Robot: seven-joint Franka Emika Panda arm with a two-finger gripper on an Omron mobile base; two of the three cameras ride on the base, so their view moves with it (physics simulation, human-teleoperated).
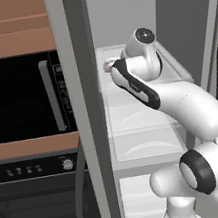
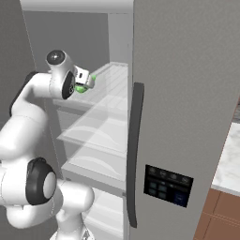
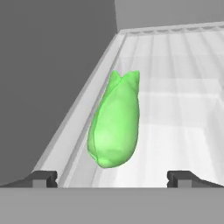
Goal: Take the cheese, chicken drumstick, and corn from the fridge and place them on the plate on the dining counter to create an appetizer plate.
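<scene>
While the gripper hovers wide open and empty, the corn lies straight ahead between its fingertips on the fridge's glass shelf, long axis pointing away along the approach.

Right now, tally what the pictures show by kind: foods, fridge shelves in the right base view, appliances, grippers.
Foods: 1, the corn.
Glass shelves in the fridge: 3, counting the top shelf that bears the corn.
Appliances: 3, the fridge, the black microwave and the oven.
Grippers: 1, the gripper, open, facing the corn.
Total: 8.
</scene>
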